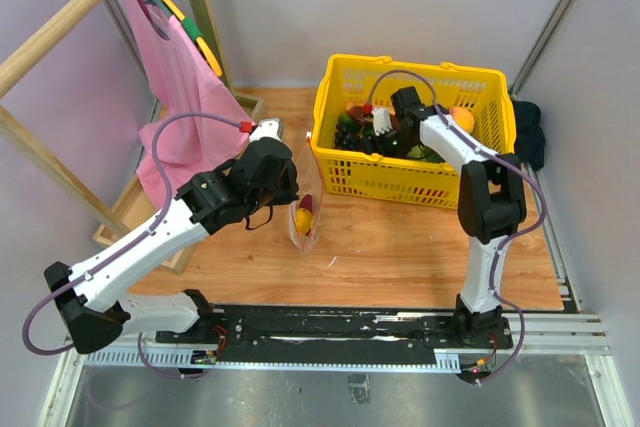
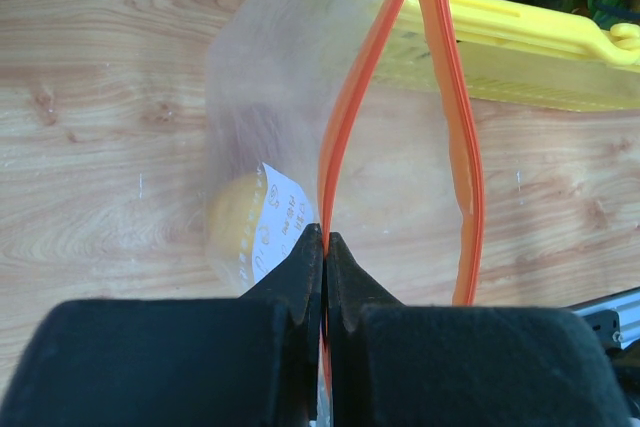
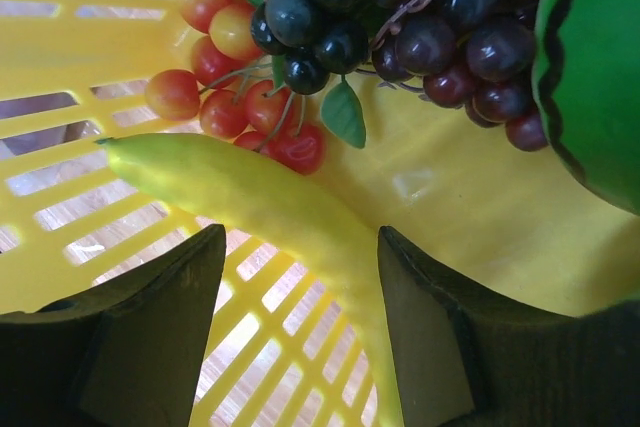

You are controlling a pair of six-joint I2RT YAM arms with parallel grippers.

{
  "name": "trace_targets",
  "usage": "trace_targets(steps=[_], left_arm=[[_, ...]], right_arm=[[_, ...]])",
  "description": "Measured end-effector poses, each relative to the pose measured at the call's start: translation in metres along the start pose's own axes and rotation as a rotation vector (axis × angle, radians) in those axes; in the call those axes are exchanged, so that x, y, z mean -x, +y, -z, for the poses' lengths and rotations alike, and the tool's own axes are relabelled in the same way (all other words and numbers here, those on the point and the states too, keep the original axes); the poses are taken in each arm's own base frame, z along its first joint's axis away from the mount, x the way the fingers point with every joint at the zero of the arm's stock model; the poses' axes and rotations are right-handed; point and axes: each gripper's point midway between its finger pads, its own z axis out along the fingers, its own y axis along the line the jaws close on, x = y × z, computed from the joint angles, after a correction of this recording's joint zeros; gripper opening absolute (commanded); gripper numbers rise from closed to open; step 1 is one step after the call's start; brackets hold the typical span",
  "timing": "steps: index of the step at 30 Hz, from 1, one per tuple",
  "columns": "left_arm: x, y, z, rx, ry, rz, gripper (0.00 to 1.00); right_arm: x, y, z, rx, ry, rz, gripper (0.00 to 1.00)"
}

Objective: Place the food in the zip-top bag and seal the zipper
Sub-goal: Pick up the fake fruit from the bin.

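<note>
**Top view.** My left gripper (image 1: 292,190) is clamped on the mouth of the zip-top bag (image 1: 305,219), which stands on the wooden table (image 1: 400,247) just left of the yellow basket (image 1: 420,65) and near the middle of the scene. A yellow fruit (image 1: 303,222) and a red piece (image 1: 308,203) lie inside the bag. My right gripper (image 1: 378,132) is down inside the basket, at its left half. A pink cloth (image 1: 175,77) hangs from a rail at far left.

**Left wrist view.** My left gripper (image 2: 324,247) — fingers (image 2: 300,277) pressed together — pinches one strip of the zipper (image 2: 340,117). The other strip bows away to the right, so the bag's mouth gapes unsealed. The yellow fruit (image 2: 235,232) sits low in the zip-top bag (image 2: 260,77) beside a white label (image 2: 277,219). The basket wall (image 2: 520,37) crosses the far right.

**Right wrist view.** My right gripper (image 3: 300,237) is spread, its fingers (image 3: 150,337) straddling a long yellow piece (image 3: 240,187) that lies on the basket floor (image 3: 460,207). One pad is close against it and a gap shows on the other side — nothing is gripped. Beyond lie a cherry cluster (image 3: 230,77), a dark grape bunch (image 3: 400,17) and a green striped piece (image 3: 590,77).
</note>
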Motion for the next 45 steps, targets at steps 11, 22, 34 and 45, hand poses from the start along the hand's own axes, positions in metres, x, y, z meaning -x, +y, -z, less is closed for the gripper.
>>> trace_targets(steps=[11, 22, 34, 45], left_arm=[[0.0, 0.0, 0.0, 0.001, -0.001, 0.0, 0.0], [0.001, 0.001, 0.001, 0.002, -0.005, 0.002, 0.0], [0.002, 0.004, 0.002, 0.01, -0.007, 0.003, 0.0], [0.002, 0.004, 0.002, 0.011, -0.007, 0.003, 0.0]], right_arm=[[-0.027, -0.008, -0.037, 0.065, 0.13, -0.004, 0.68], [-0.033, -0.019, -0.032, -0.032, 0.209, 0.001, 0.66], [-0.032, -0.026, -0.011, -0.114, 0.229, 0.067, 0.74], [-0.051, -0.03, -0.03, -0.118, 0.328, 0.105, 0.79]])
